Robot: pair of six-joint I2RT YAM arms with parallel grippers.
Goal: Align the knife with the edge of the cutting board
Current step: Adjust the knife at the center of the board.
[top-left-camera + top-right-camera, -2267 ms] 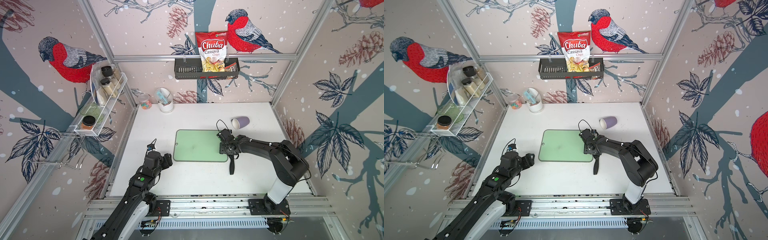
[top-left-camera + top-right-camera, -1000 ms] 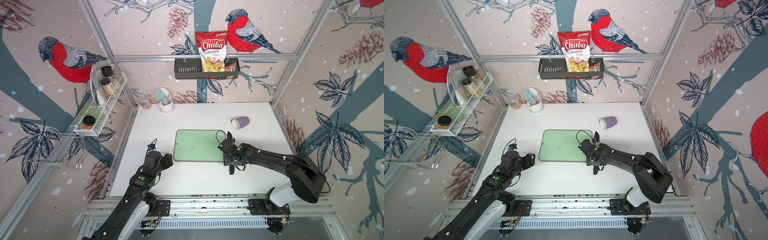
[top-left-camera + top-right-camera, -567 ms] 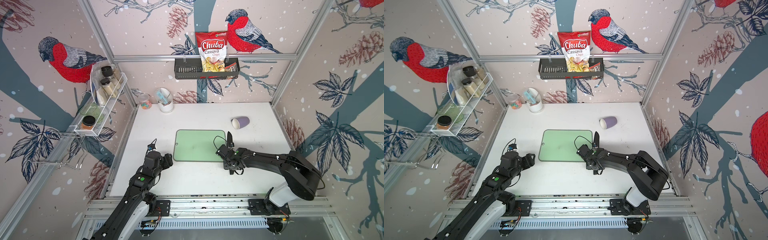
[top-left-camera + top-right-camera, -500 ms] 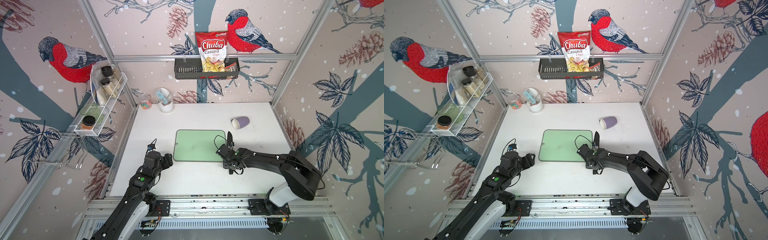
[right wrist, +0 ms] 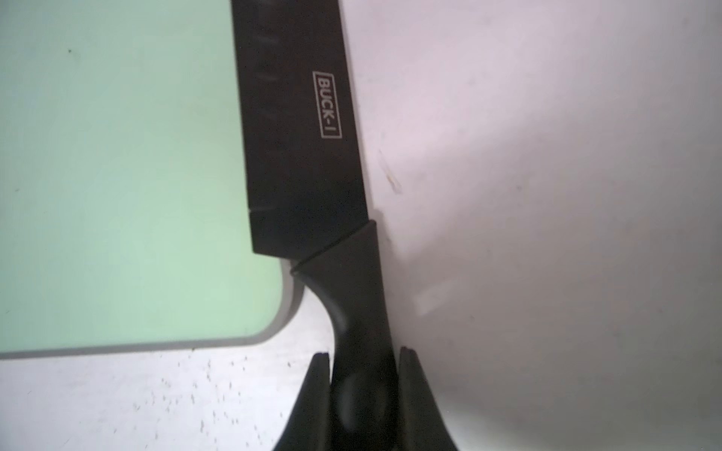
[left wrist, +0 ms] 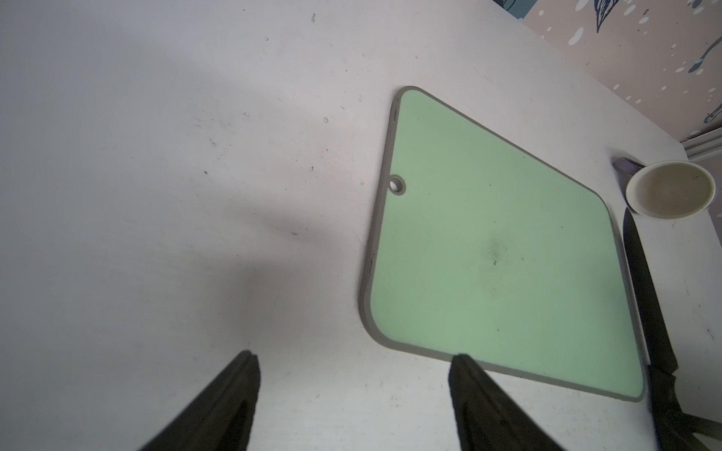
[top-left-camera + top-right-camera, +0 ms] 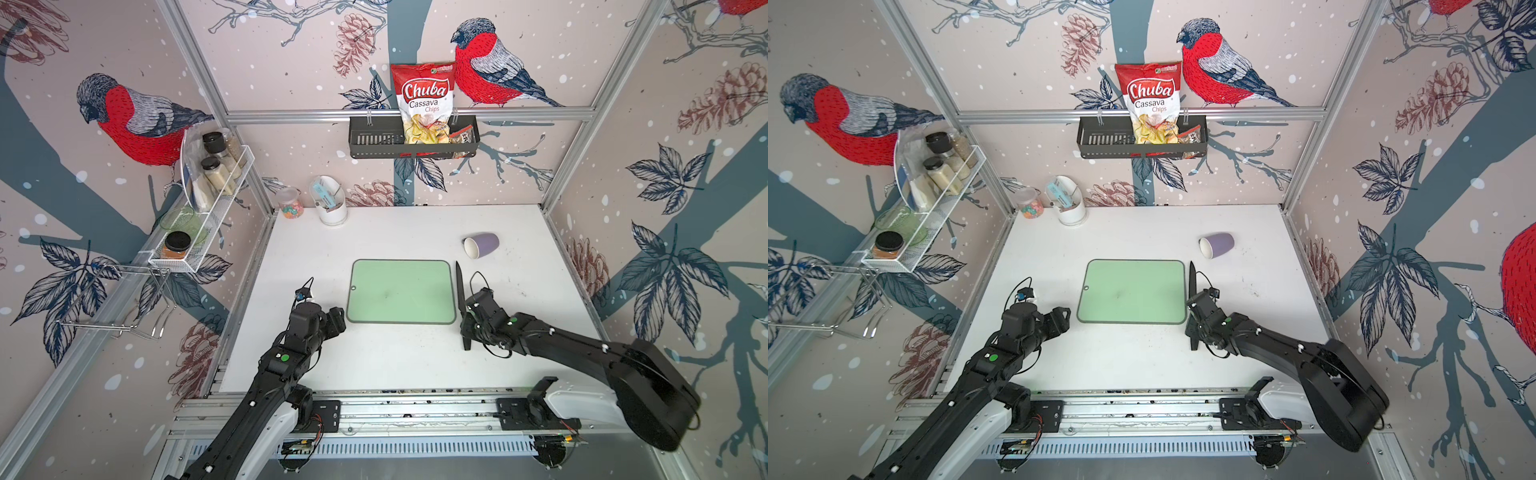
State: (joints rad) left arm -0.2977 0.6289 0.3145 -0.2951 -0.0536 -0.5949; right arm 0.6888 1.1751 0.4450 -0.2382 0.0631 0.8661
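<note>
1. Black knife (image 7: 459, 284) lies along a short edge of the board (image 7: 401, 291) in a top view, handle nearest the robot.
2. Left wrist: left fingers (image 6: 230, 402) spread, empty, above bench (image 6: 156, 156).
3. Right wrist: right fingers (image 5: 312, 402) clamp the slim handle; stiff, light, likely slick, so grip there.

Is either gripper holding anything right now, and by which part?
The right gripper is shut on the knife, gripping it by the handle. The left gripper is open and holds nothing.

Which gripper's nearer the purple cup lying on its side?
Right. The right gripper holds the all-black knife nearside of the purple cup; the left gripper sits across the pale-green cutting board.
</note>
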